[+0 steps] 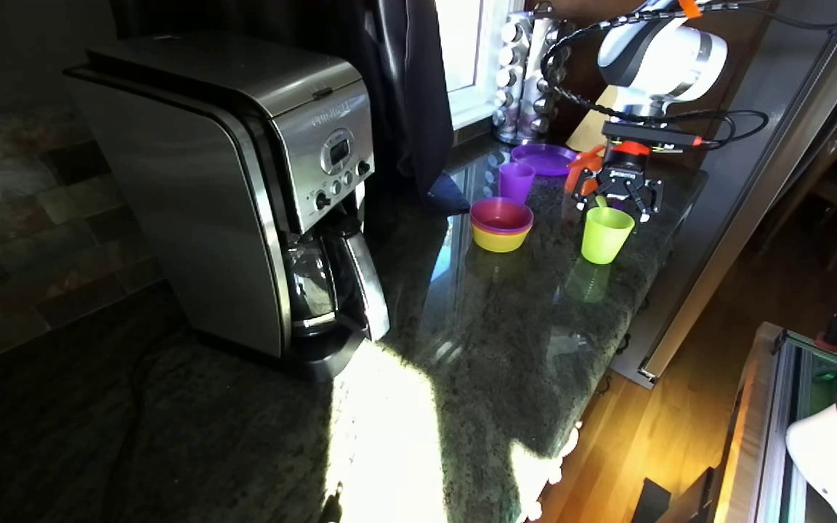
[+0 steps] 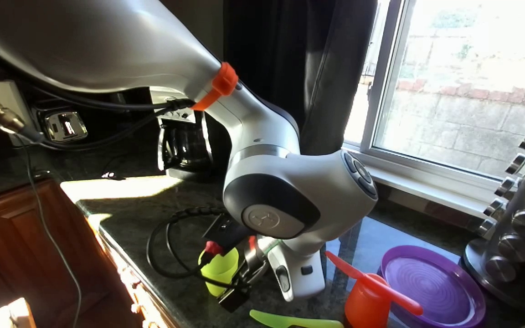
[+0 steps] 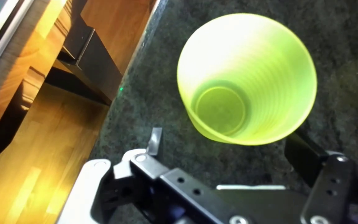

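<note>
Although lettering (image 1: 332, 113) on boxy silver-and-black coffee maker (image 1: 233, 196) is blurred, translucent lime-green plastic cup (image 3: 247, 81) stands upright near edge of dark, speckled, polished counter (image 1: 491, 378), mouth up, long axis vertical. Body tapers to base, inner wall ringed. Black two-fingered claw (image 3: 222, 143) spread wide, empty, close by cup.

The lime green cup (image 1: 606, 236) is one of those simple tapered ones, wide round rim up top narrowing down to a smaller base, with fine ribbing around the inside wall. It's standing upright on the dark, glossy table (image 1: 491, 378), pretty close to the edge, mouth facing up. In the wrist view you can look right down to the circle on its bottom, and one side of the inside is so brightly lit it's basically washed out white.
</note>
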`<action>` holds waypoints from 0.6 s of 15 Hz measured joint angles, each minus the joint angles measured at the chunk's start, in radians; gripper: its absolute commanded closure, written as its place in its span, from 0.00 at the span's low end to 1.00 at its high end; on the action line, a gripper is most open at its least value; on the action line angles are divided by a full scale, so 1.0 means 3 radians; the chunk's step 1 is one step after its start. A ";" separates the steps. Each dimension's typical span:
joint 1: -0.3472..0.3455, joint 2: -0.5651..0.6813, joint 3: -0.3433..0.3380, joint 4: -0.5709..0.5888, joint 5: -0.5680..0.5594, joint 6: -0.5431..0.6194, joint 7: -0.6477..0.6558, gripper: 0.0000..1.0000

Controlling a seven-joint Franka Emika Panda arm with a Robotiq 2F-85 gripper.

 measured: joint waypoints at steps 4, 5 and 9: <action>0.0001 0.0168 0.0023 0.0098 0.0091 -0.0145 0.0017 0.00; 0.0001 0.0206 0.0029 0.0120 0.0110 -0.0160 0.0022 0.00; 0.0001 0.0336 0.0062 0.0199 0.0224 -0.0252 0.0022 0.00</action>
